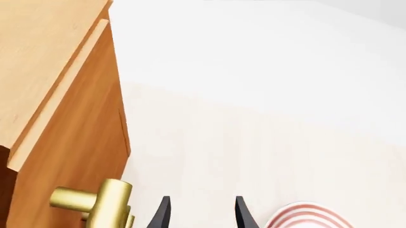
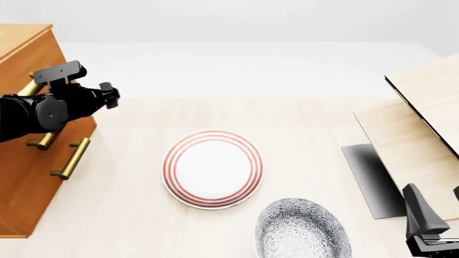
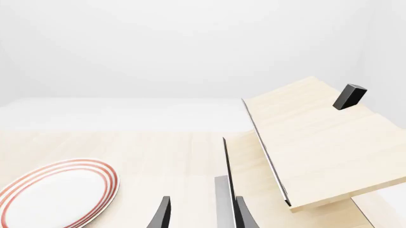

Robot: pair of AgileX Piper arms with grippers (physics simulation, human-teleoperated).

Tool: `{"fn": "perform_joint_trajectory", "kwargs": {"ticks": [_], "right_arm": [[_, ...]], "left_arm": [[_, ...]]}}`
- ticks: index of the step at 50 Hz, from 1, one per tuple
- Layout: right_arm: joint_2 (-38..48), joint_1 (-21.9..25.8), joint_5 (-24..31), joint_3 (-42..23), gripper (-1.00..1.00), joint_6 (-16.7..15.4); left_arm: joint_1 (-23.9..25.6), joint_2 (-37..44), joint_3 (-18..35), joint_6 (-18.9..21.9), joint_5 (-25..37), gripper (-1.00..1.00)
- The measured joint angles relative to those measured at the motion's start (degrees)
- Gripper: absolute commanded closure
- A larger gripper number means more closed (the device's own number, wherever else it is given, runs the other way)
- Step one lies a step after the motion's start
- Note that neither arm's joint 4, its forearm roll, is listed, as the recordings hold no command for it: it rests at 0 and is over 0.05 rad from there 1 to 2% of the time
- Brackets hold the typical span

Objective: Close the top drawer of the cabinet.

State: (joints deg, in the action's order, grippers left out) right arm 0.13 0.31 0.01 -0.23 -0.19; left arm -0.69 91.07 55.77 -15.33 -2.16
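- Pale wood-grain table [image 2: 308,118] under everything, smooth and matte, with a plain white backdrop behind it.
- Orange-brown cabinet [image 2: 21,177] is a big boxy block just beside the left gripper [image 1: 201,211]. Its top drawer [image 1: 76,142] has a flat front panel right next to the fingers, and the round brass bar handle [image 1: 95,199] sits close alongside one fingertip, not between them.
- Left fingers [image 1: 161,213] are thin black blades, parted with a clear gap and nothing in it.
- Round white plate with red rings [image 2: 213,169] lies flat, out past the left fingertips.
- Grey speckled dish [image 2: 302,228] sits near it.
- Right gripper [image 3: 201,211] shows two dark fingertips apart, nothing held. Ahead of them is a slanted light-wood structure [image 3: 317,142] with a thin dark panel [image 2: 369,180].
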Motion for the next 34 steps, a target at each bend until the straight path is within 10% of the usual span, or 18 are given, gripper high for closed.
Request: {"fn": "perform_joint_trajectory", "kwargs": {"ticks": [34], "right_arm": [[0.0,0.0,0.0,0.0,-1.0,0.0]], "left_arm": [[-1.7,-1.02,-2.49,0.53,0.04,-1.0]]}}
